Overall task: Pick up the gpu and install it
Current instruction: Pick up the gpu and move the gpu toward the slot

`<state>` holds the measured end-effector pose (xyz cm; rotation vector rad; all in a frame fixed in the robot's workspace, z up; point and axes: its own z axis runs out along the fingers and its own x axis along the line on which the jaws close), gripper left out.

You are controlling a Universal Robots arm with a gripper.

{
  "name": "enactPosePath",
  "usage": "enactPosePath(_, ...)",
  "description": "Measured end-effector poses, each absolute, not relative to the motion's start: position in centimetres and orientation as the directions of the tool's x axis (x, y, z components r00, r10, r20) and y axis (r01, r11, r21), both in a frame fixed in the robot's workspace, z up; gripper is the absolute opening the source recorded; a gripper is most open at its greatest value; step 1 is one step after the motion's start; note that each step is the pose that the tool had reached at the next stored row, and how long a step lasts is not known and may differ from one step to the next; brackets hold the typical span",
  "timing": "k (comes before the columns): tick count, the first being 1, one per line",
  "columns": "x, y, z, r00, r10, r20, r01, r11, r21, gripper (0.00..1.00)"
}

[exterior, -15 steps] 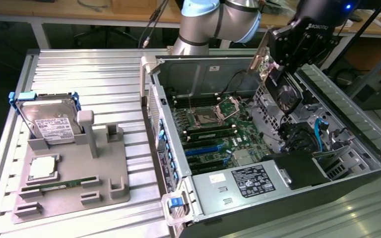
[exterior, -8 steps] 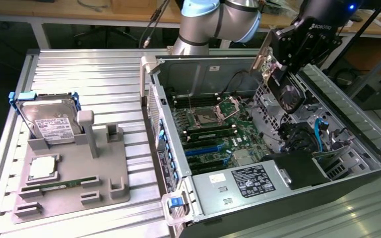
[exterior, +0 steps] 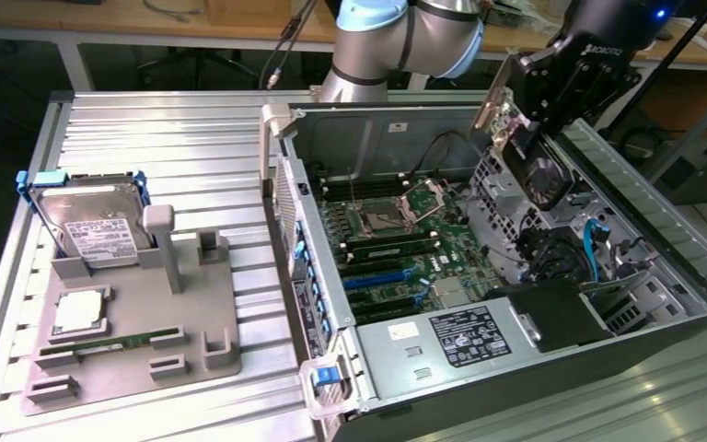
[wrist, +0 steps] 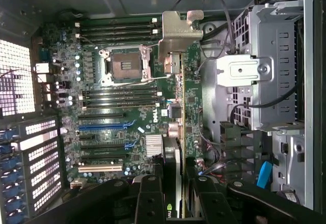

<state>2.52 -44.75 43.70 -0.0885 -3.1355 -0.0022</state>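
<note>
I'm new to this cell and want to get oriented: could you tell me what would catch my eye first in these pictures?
The open computer case with its green motherboard fills the exterior view's centre and right. Above it the hand grips the gpu, hanging over the board. On the exterior view's left, a hard drive in a blue frame stands in a grey fixture.

Ribbed metal table (exterior: 157, 138) carries grey holder (exterior: 194, 313) at exterior view's 8 o'clock, with blue-framed hard drive (exterior: 87, 224) upright at its 12 o'clock, square processor (exterior: 80, 313) at 9, green memory stick (exterior: 108, 343) at 7, and open computer case (exterior: 378, 120) at holder's 3 o'clock showing motherboard (exterior: 390, 230), power supply (exterior: 452, 345) at case's 6 o'clock.
</note>
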Motion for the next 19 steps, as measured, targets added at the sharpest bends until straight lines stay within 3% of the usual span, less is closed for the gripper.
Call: enactPosePath(19,0.8,-44.8,43.7,-0.998,0.056,-0.003,0.056,0.998,0.001,0.27)
